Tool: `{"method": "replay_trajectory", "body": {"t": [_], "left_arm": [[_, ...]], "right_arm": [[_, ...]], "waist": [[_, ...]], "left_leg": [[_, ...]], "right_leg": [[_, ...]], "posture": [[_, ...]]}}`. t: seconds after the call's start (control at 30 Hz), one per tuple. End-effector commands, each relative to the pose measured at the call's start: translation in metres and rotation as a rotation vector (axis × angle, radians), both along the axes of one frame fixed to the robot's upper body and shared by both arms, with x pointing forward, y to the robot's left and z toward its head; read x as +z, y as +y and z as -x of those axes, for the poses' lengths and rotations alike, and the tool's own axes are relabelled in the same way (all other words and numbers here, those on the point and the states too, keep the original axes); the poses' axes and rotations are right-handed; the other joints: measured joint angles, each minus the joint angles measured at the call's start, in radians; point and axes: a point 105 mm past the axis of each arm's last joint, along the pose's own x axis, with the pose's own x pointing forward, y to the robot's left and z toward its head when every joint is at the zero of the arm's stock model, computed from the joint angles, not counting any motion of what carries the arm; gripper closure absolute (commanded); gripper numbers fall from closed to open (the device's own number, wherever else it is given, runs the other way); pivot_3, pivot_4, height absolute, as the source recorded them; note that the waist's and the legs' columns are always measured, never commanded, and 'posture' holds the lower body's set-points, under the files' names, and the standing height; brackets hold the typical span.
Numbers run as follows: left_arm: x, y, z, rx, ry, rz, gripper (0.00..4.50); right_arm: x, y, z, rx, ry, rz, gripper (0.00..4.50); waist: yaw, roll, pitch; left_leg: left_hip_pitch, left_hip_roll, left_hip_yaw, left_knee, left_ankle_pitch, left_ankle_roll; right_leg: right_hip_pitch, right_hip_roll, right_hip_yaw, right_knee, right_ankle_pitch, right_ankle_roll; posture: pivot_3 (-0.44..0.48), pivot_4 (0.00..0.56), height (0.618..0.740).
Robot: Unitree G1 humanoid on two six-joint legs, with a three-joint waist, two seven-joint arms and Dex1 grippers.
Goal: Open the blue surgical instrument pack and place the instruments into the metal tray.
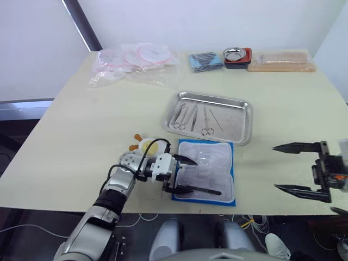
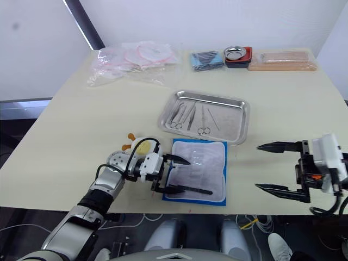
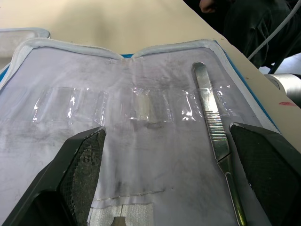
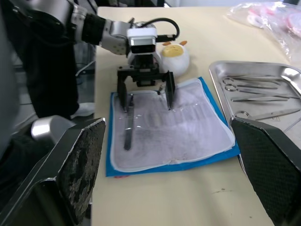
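Spread wide, the left gripper (image 1: 186, 175) straddles one instrument (image 3: 212, 120) on the opened blue surgical instrument pack (image 1: 206, 169). Beyond the pack, the metal tray (image 1: 241, 128) holds other instruments (image 1: 193, 115). Right of the pack, the right gripper (image 1: 294, 168) hangs open.

One opened blue pack (image 1: 206, 170), one instrument on its lining (image 3: 212, 120), several instruments in one metal tray (image 1: 243, 122), two grippers (image 1: 181, 175) (image 1: 296, 167), one small bowl (image 1: 235, 54).

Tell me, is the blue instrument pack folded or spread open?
Spread open: the blue surgical instrument pack lies flat, its pale lining facing up, one instrument on it.
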Motion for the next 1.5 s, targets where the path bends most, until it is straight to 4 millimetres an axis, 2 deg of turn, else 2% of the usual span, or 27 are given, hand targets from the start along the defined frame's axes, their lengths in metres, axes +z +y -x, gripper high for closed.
{"method": "replay_trajectory", "body": {"t": [0.03, 0.2, 0.37, 0.53, 0.8, 1.03, 1.2, 1.3, 1.4, 1.47, 1.5], "left_arm": [[-0.052, 0.017, 0.028, -0.03, 0.181, -0.189, 0.0], [-0.053, 0.017, 0.03, -0.042, 0.182, -0.197, 0.0], [-0.051, 0.017, 0.027, -0.049, 0.172, -0.205, 0.0], [-0.052, 0.018, 0.029, -0.07, 0.161, -0.224, 0.0], [-0.05, 0.019, 0.033, -0.096, 0.178, -0.22, 0.0], [-0.05, 0.02, 0.035, -0.115, 0.185, -0.222, 0.0], [-0.051, 0.02, 0.035, -0.111, 0.179, -0.226, 0.0], [-0.051, 0.019, 0.035, -0.107, 0.18, -0.223, 0.0], [-0.052, 0.021, 0.036, -0.105, 0.182, -0.226, 0.0], [-0.053, 0.022, 0.036, -0.105, 0.183, -0.23, 0.0], [-0.053, 0.022, 0.036, -0.104, 0.183, -0.231, 0.0]], "right_arm": [[-0.013, 0.017, 0.001, 0.006, -0.01, 0.018, 0.07], [-0.044, 0.044, -0.018, -0.053, -0.051, 0.05, 0.07], [-0.068, 0.069, -0.012, 0.026, 0.0, 0.104, 0.07], [-0.096, 0.082, -0.021, -0.008, 0.042, 0.162, 0.07], [-0.121, 0.088, -0.036, -0.033, 0.043, 0.206, 0.07], [-0.132, 0.098, -0.03, 0.031, 0.06, 0.217, 0.07], [-0.142, 0.093, -0.029, 0.017, 0.101, 0.256, 0.07], [-0.147, 0.089, -0.024, 0.032, 0.125, 0.27, 0.72], [-0.149, 0.087, -0.02, 0.051, 0.132, 0.278, 2.05], [-0.149, 0.087, -0.018, 0.055, 0.138, 0.276, 3.17], [-0.149, 0.087, -0.018, 0.057, 0.139, 0.276, 3.36]], "waist": [[-0.001, 0.0, 0.0], [-0.008, -0.001, 0.0], [-0.01, -0.002, 0.0], [-0.015, -0.002, 0.0], [-0.023, -0.003, -0.001], [-0.025, -0.005, -0.004], [-0.025, -0.006, -0.005], [-0.025, -0.006, -0.008], [-0.025, -0.008, -0.011], [-0.025, -0.009, -0.012], [-0.025, -0.011, -0.013]], "left_leg": [[0.0, 0.0, 0.0, 0.0, 0.0, 0.0], [0.0, 0.0, 0.0, 0.0, 0.0, 0.0], [0.0, 0.0, 0.0, 0.0, 0.0, 0.0], [0.0, 0.0, 0.0, 0.0, 0.0, 0.0], [0.0, 0.0, 0.001, 0.0, 0.0, 0.0], [0.001, 0.001, 0.001, 0.0, 0.0, 0.0], [0.001, 0.001, 0.001, 0.0, 0.0, 0.0], [0.003, 0.001, 0.001, 0.0, 0.0, 0.0], [0.003, 0.001, 0.001, 0.0, 0.0, 0.0], [0.003, 0.001, 0.001, 0.0, 0.0, 0.0], [0.003, 0.001, 0.001, 0.0, 0.0, 0.0]], "right_leg": [[0.0, 0.0, 0.0, 0.0, 0.0, 0.0], [0.0, 0.0, 0.001, 0.0, 0.0, 0.0], [0.0, 0.0, 0.001, 0.0, 0.0, 0.0], [0.0, 0.0, 0.001, 0.0, 0.0, 0.0], [0.0, 0.001, 0.001, 0.0, 0.0, 0.0], [0.0, 0.003, 0.001, 0.0, 0.001, 0.001], [0.001, 0.003, 0.001, 0.0, 0.001, 0.001], [0.003, 0.003, 0.001, 0.0, 0.001, 0.0], [0.003, 0.003, 0.001, 0.0, 0.0, 0.0], [0.004, 0.003, 0.001, 0.0, 0.0, 0.0], [0.004, 0.003, 0.001, 0.0, 0.0, -0.001]], "posture": [[0.0, 0.15, 0.74], [0.0, 0.15, 0.74], [0.0, 0.15, 0.74], [0.0, 0.15, 0.74], [0.0, 0.15, 0.74], [0.0, 0.15, 0.74], [0.0, 0.15, 0.74], [0.0, 0.15, 0.74], [0.0, 0.15, 0.74], [0.0, 0.15, 0.74], [0.0, 0.15, 0.74]]}}
